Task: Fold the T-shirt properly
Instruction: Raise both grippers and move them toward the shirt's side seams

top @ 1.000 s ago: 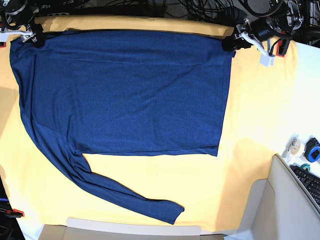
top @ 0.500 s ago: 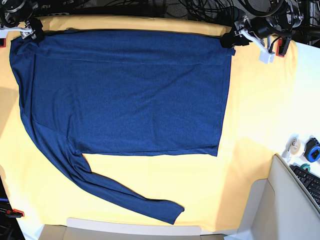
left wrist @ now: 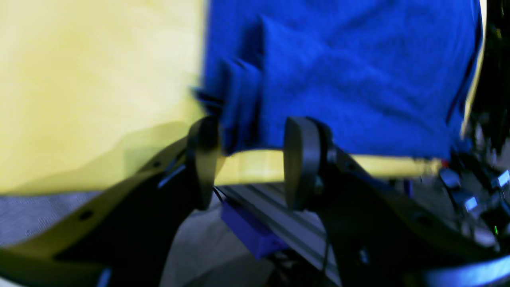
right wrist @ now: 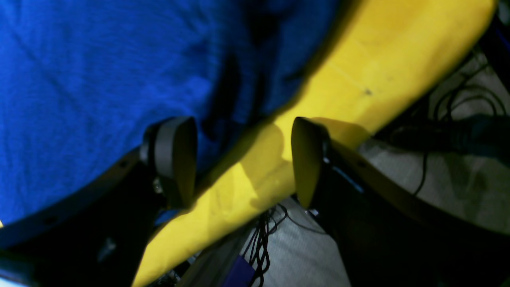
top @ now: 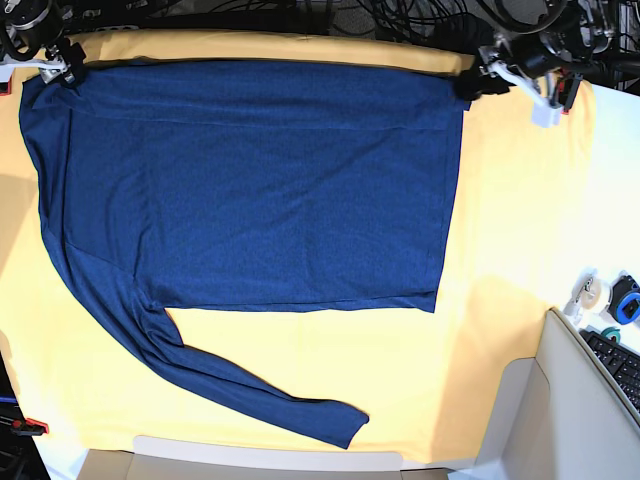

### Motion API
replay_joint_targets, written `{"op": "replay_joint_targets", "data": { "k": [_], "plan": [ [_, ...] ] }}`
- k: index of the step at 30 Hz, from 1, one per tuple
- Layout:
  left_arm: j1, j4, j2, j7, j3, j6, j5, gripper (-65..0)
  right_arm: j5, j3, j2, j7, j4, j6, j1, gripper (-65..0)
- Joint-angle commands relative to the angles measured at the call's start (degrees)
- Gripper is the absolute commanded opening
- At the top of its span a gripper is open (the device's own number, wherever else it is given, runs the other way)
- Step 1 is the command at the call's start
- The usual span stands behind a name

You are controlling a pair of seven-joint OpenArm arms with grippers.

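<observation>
The T-shirt (top: 260, 190) lies spread flat on the yellow cloth (top: 515, 240), dark navy, with one long sleeve (top: 250, 395) trailing toward the near edge. At its far right corner my left gripper (top: 481, 81) stands open. In the left wrist view the left gripper (left wrist: 251, 159) has its fingers apart, with a bunched T-shirt (left wrist: 338, 79) corner lying loose between them. At the far left corner is my right gripper (top: 61, 68). The right wrist view shows the right gripper (right wrist: 243, 159) open over the T-shirt (right wrist: 99, 71) edge and the yellow cloth (right wrist: 358, 71).
Cables and arm bases crowd the far edge (top: 400, 15). A keyboard (top: 620, 365), a blue tape roll (top: 627, 302) and a small white object (top: 592, 294) sit at the right. A grey panel (top: 545, 420) stands at the near right corner.
My left gripper has opened and drawn back from the shirt's far right corner. The right gripper has edged back at the far left corner. The shirt lies unchanged.
</observation>
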Motion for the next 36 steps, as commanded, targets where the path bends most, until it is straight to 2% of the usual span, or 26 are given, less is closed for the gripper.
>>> {"op": "replay_joint_targets", "data": {
  "k": [1, 8, 15, 25, 32, 36],
  "plan": [
    [0.5, 0.8, -0.1, -0.5, -1.9, -0.1, -0.9, -38.0, 0.5, 0.5, 0.6, 0.6, 1.3, 0.2, -0.4, -27.6],
    [0.4, 1.0, 0.0, 1.4, -7.4, -0.5, -1.1, -35.2, 0.6, 0.6, 0.7, 0.5, 2.8, 0.2, 1.6, -27.6],
    [0.3, 1.0, 0.1, 1.5, -7.7, -0.6, -1.1, -35.2, 0.9, 0.6, 0.8, 0.4, 5.1, 0.2, 4.5, -27.8],
    [0.1, 1.0, 0.2, 1.3, -7.5, -0.6, -1.1, -35.2, 8.5, 0.5, 2.2, 0.4, 5.1, 0.1, 8.6, -27.8],
    [-2.4, 1.1, 0.2, 1.1, -7.7, -0.6, -0.9, -35.2, 8.2, 0.5, 3.4, 0.6, 4.9, 0.1, 16.0, -27.9],
    [-4.3, 1.1, -0.1, 1.1, -7.7, -0.6, -0.9, -35.2, 4.2, 0.2, 4.8, 0.4, 4.8, 0.2, 21.5, -27.9]
  ]
}}
